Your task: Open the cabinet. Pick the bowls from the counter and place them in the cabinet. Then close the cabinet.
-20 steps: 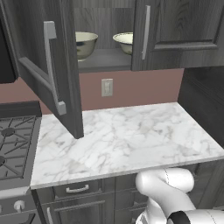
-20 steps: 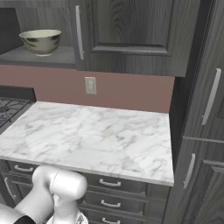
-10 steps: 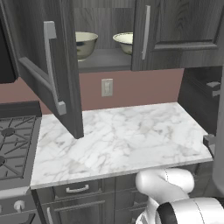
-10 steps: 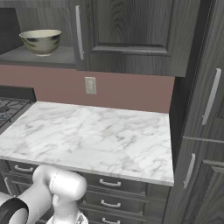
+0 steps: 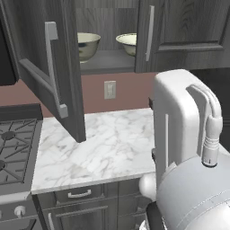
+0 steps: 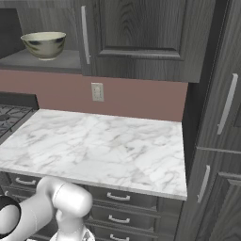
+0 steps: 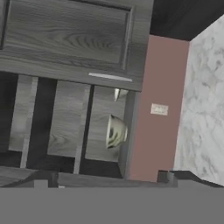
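Observation:
The cabinet's left door (image 5: pixel 58 67) stands swung out over the counter (image 5: pixel 103 143); its right door (image 5: pixel 179 31) is closed. Both bowls rest on the grey shelf inside: the deeper one (image 5: pixel 87 45) at the left, the shallower one (image 5: pixel 129 42) partly behind the closed door's edge. From the right base view one bowl (image 6: pixel 44 44) shows on the shelf. The rolled hand view looks at the open compartment with a bowl (image 7: pixel 115 131) and a sliver of the other bowl (image 7: pixel 119 93). My gripper (image 7: pixel 103 181) is open, fingertips (image 7: pixel 165 176) wide apart, nothing between them.
My white arm (image 5: pixel 179 130) rises large at the lower right and hides the counter's right end. A black gas stove (image 5: pixel 13 152) lies to the left. A wall outlet (image 6: pixel 97 91) sits on the pink backsplash. A tall cabinet (image 6: pixel 221 117) bounds the counter's right side; drawers (image 6: pixel 117 197) run below.
My arm has swung up in front of the left base camera and now covers the right part of the counter. Bowls, doors and gripper opening are unchanged.

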Controlling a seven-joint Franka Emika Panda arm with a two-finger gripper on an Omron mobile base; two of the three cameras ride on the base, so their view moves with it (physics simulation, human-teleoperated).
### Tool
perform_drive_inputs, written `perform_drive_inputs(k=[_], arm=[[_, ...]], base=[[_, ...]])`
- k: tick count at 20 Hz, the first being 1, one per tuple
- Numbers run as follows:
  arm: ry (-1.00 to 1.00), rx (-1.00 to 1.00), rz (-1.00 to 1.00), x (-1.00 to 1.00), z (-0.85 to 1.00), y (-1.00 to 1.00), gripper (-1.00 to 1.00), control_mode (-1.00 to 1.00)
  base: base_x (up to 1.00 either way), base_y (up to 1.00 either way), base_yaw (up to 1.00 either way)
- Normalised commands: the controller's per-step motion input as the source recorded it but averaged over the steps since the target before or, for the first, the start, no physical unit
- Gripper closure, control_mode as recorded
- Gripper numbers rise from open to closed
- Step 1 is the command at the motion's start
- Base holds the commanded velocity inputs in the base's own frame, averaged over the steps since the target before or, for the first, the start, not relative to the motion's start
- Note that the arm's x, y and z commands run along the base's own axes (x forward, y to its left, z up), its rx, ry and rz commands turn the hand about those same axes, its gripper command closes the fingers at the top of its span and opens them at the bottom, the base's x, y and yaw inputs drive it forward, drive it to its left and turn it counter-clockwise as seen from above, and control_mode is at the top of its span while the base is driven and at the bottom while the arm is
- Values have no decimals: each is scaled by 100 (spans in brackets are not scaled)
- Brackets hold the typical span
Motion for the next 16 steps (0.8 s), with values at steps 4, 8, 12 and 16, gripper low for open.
perform_drive_inputs(k=[4, 8, 12, 16], arm=[[-2, 4, 0, 12, -27, 43, -100, -100], [-3, 6, 0, 15, -33, 24, -100, -100], [-7, 3, 0, 34, -28, 29, -100, -100], [-10, 0, 0, 50, -14, 31, -100, -100]], base=[[0, 0, 0], [0, 0, 0], [0, 0, 0], [0, 0, 0]])
